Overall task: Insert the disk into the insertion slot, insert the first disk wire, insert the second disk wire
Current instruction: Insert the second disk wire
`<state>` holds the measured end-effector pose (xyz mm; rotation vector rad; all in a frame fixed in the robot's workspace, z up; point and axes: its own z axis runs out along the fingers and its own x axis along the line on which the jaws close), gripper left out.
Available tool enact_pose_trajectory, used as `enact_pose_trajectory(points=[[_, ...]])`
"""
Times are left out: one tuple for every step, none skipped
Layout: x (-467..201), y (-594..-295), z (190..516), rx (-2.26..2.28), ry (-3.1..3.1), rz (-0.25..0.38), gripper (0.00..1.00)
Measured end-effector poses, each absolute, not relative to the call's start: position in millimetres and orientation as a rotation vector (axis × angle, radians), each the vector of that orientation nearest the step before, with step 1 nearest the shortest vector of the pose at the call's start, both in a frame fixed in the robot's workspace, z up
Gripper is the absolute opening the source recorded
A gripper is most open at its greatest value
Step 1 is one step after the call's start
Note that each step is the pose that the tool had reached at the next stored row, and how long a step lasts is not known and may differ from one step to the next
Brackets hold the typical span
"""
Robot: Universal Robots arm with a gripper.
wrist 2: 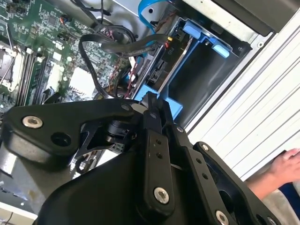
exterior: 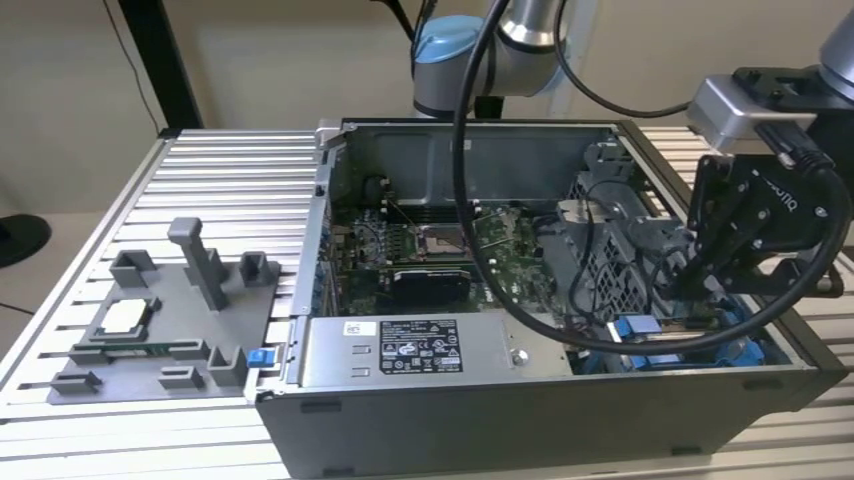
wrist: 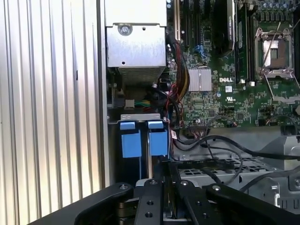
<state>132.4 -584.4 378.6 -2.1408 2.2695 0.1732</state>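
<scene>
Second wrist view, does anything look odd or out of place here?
A person's hand sits at the slatted table's edge, close to the open computer case that the claw reaches into. Nothing looks spilled or damaged.

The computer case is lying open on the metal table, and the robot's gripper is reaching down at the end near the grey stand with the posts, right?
Not quite. The computer case does lie open on the slatted metal table, but the gripper reaches in at the opposite end, by the blue drive bay rails. The grey stand sits outside the case on the exterior view's left. The exterior view shows this.
</scene>
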Motion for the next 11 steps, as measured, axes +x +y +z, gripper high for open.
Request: enact_pose_trajectory(points=[[132.4,-584.5,377.9,-2.141,2.269,0.172,0.0],[132.4,-584.5,376.7,-2.14,2.269,0.171,0.0],[132.4,-584.5,375.5,-2.14,2.268,0.169,0.0],[132.5,-584.5,374.2,-2.139,2.267,0.167,0.0],[133.1,-584.5,372.5,-2.139,2.265,0.164,0.0],[133.8,-584.5,371.1,-2.139,2.264,0.162,0.0],[134.6,-584.5,369.7,-2.14,2.262,0.16,0.0],[135.6,-584.5,368.4,-2.141,2.259,0.158,0.0],[136.7,-584.5,367.2,-2.143,2.256,0.155,0.0],[137.6,-584.5,366.1,-2.145,2.252,0.152,0.0],[138.6,-584.5,365.0,-2.147,2.248,0.149,0.0]])
